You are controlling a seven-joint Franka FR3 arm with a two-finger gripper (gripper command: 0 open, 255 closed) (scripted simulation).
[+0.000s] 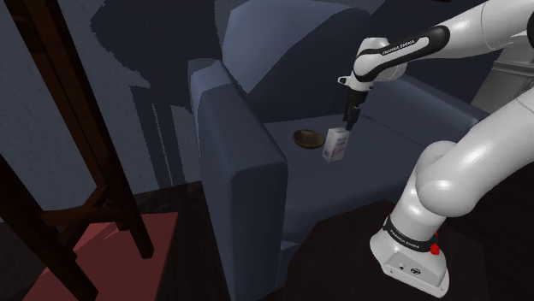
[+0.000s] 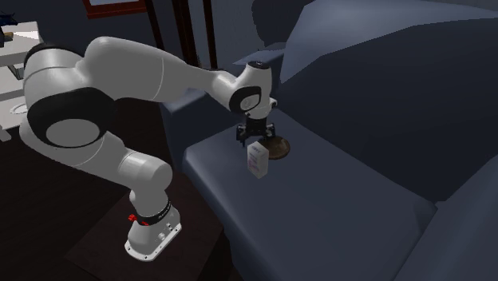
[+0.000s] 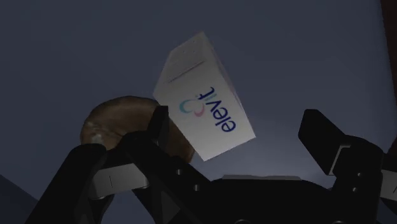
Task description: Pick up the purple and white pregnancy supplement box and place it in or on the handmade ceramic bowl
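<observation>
Hanging wide open with nothing held, the gripper (image 1: 347, 122) has a tilted white box (image 1: 335, 145) just below its fingers, a brown bowl (image 1: 304, 138) close beside (the wrist view reads "elevit").

One box (image 1: 335, 145), one bowl (image 1: 305, 138), one sofa (image 1: 246, 175), one arm (image 1: 455, 169)

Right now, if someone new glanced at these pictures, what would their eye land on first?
Probably the big white robot arm reaching over a dark blue sofa. At its tip the black gripper hangs just above a tilted white box printed with elevit, its fingers apart and not clasping it. A small brown bowl sits on the seat right beside the box.
</observation>
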